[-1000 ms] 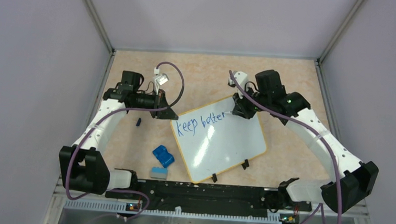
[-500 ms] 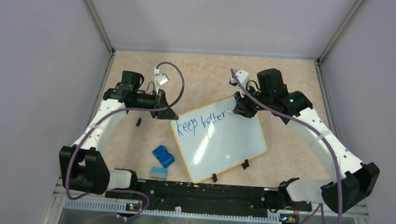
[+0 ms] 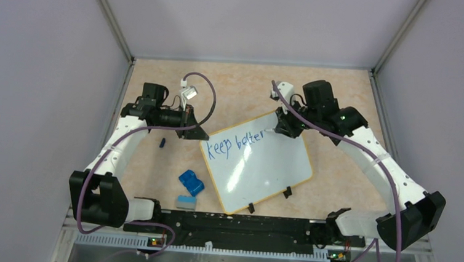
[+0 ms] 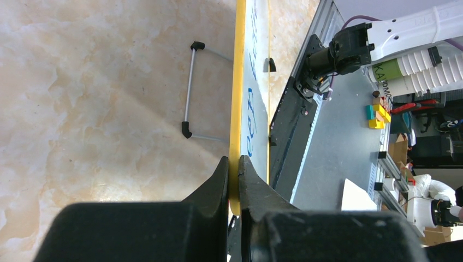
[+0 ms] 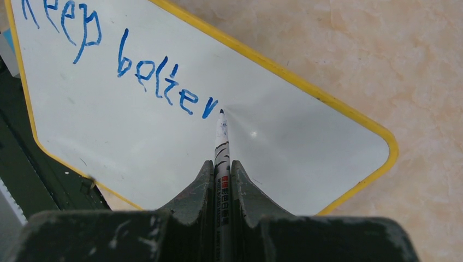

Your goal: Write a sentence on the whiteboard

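At the far left of the marbled tan surface (image 3: 232, 88), the left end effector (image 4: 233, 164) is closed almost fully, its two black fingers (image 4: 214, 183) pinching the thin yellow rim at the left corner of the whiteboard (image 3: 264, 170). The left wrist view shows the rim running straight up from between those fingers, with a thin grey wire bracket (image 4: 188, 90) lying on the surface just beside the board's edge. Near this arm, a small dark piece (image 3: 162, 143) lies on the surface. Closer to the bases are a blue object (image 3: 191, 182) and, just below it, a pale grey-blue block (image 3: 185, 202), both apart from the board. The whiteboard stands propped up at a slant in the middle of the surface, turned diagonally, with its two small black clips (image 3: 250, 207) on the near edge. The sentence (image 3: 236, 142) runs in blue marker along the board's upper left part and reads "keep better". At the right, the right end effector (image 5: 221, 166) is clamped tight on a marker (image 5: 221, 142) that juts forward between its fingers. The marker's dark tip sits at the white face just right of the last letter; whether it touches the board cannot be told.
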